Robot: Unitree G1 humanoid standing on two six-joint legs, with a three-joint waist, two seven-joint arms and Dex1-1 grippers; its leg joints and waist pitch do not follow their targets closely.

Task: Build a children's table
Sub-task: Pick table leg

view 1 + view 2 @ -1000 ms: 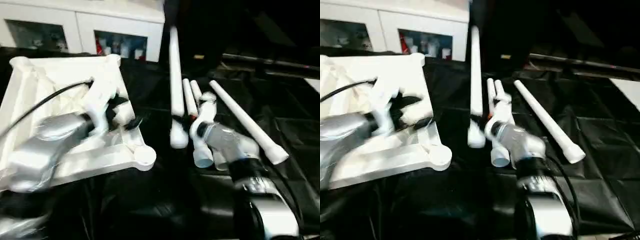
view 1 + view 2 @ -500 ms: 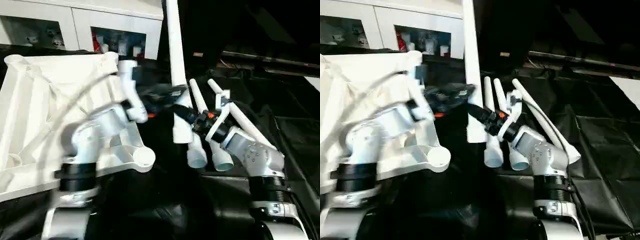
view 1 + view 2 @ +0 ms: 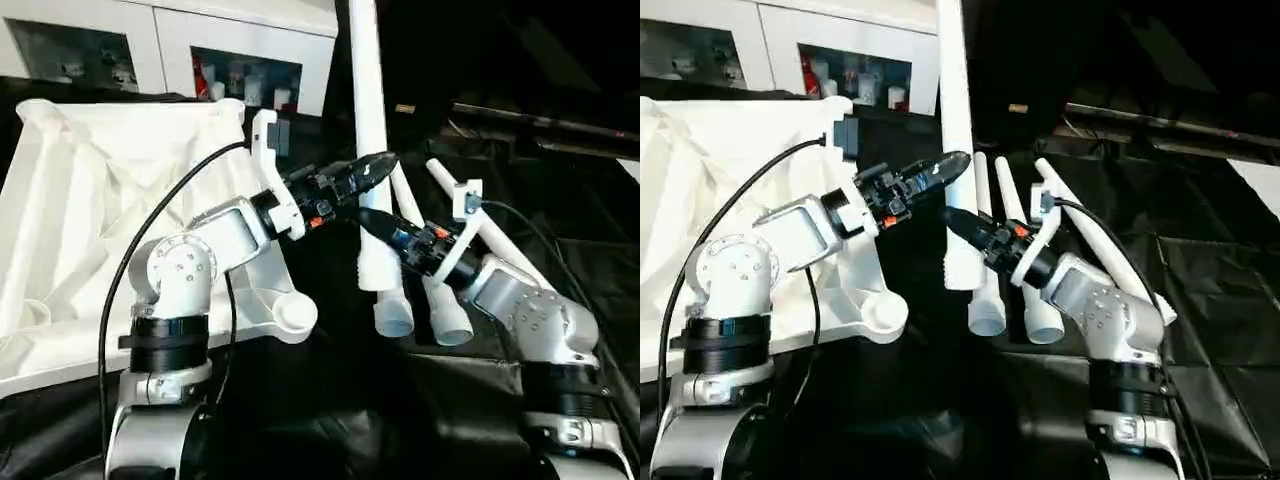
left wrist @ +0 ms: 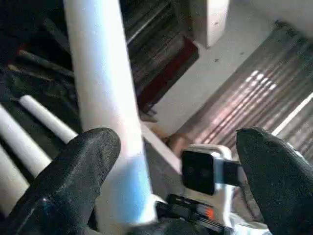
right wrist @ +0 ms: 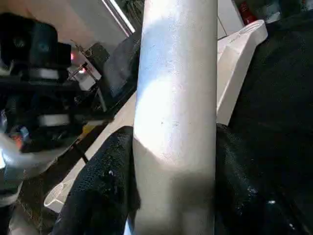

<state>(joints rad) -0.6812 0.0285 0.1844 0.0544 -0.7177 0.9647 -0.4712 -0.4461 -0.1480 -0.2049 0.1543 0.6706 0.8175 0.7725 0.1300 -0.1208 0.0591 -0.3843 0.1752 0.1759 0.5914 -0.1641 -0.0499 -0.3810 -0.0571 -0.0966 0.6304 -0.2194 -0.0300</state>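
Since the earlier frames, the right end effector [image 3: 372, 222] has raised one leg [image 3: 368, 120] a little higher, keeping it nearly upright, and the left end effector [image 3: 372, 167] has swung away from the table top [image 3: 90, 220] to the leg's shaft.

Current state:
- The right end effector is clenched on the leg near its thick lower end; in the right wrist view the shaft sits between its fingers [image 5: 105, 196].
- The left end effector stands released, fingers [image 4: 73, 171] spread wide, with the shaft beside one finger and apart from the other. It meets the shaft just above the right end effector.
- The table top lies ribbed side up on the black-covered desk [image 3: 580, 240], behind the left forearm and to the left of both end effectors. Its nearest corner socket [image 3: 280, 316] sits below and to the left of the left end effector.
- Three other legs [image 3: 440, 300] lie on the desk directly below the right end effector.

Judged risks:
- The held leg is long and gripped near one end. Its top may swing, so its lower end could tilt off line before it reaches a socket.
- If the left end effector closes off-centre, it may push the shaft sideways and twist it in the right grip.
- A loosened right grip before the left has closed would drop the leg onto the legs below.
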